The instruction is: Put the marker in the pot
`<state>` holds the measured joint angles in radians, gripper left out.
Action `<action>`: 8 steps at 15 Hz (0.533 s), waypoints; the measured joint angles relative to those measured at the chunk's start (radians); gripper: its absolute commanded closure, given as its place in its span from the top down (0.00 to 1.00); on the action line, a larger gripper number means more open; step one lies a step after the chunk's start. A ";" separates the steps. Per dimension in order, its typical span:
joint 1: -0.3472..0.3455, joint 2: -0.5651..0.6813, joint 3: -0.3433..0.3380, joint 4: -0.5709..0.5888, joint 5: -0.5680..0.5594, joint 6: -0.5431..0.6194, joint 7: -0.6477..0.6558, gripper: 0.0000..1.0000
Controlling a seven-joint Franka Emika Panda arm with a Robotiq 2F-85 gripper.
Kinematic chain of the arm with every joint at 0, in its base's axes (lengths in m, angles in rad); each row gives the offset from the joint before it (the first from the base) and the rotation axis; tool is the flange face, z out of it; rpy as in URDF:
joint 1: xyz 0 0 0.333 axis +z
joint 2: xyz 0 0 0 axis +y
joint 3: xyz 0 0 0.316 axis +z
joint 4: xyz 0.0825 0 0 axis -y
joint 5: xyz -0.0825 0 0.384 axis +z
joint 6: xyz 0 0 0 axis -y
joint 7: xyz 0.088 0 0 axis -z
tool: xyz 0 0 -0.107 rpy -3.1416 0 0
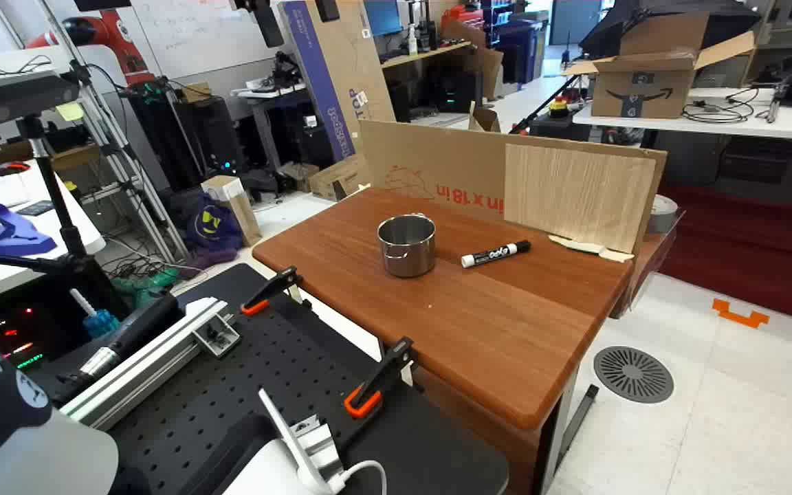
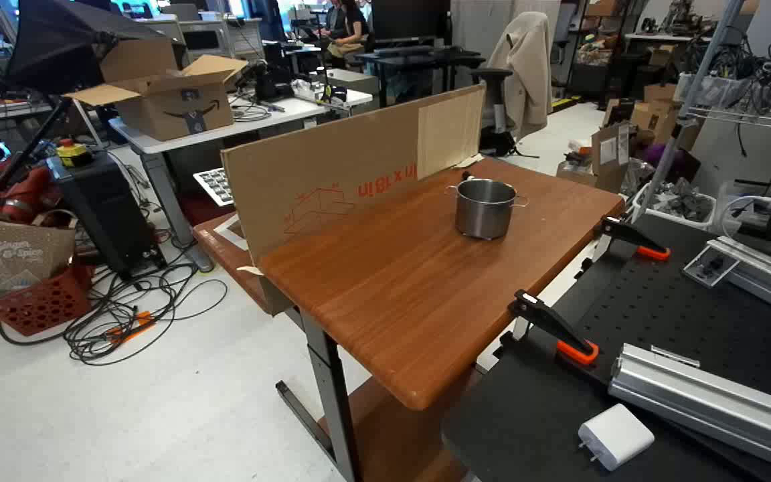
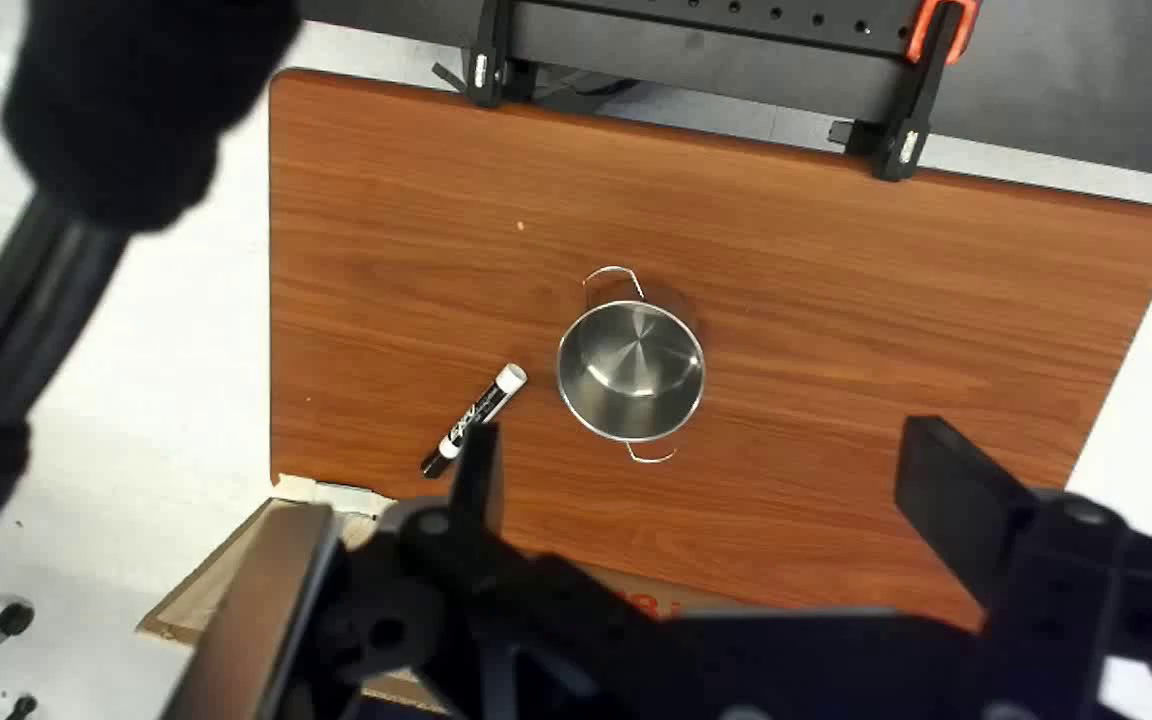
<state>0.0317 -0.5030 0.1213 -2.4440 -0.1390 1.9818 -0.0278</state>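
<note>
The marker point(image 1: 496, 254) is a black pen with white bands and a black cap. It lies on the wooden table beside the silver metal pot point(image 1: 407, 246), apart from it. In an exterior view the pot point(image 2: 484, 209) hides most of the marker; only its dark tip point(image 2: 467, 175) shows. In the wrist view the pot point(image 3: 631, 370) stands upright, its inside empty, with the marker point(image 3: 476, 420) to its left. My gripper point(image 3: 704, 450) is open and empty, high above the table. Its left finger appears close beside the marker's cap end in the picture, but far above it.
A cardboard panel point(image 1: 437, 165) stands along one table edge point(image 1: 286, 240). Black clamps with orange pads point(image 1: 379, 378) beside the opposite edge grip a black perforated board point(image 1: 231, 385). Aluminium profiles point(image 2: 713, 395) and a white charger point(image 2: 616, 435) lie on that board.
</note>
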 measured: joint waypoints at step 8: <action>-0.005 0.070 -0.060 0.003 0.013 0.076 0.008 1.00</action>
<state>0.0265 -0.4326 0.0609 -2.4410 -0.1261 2.0576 -0.0199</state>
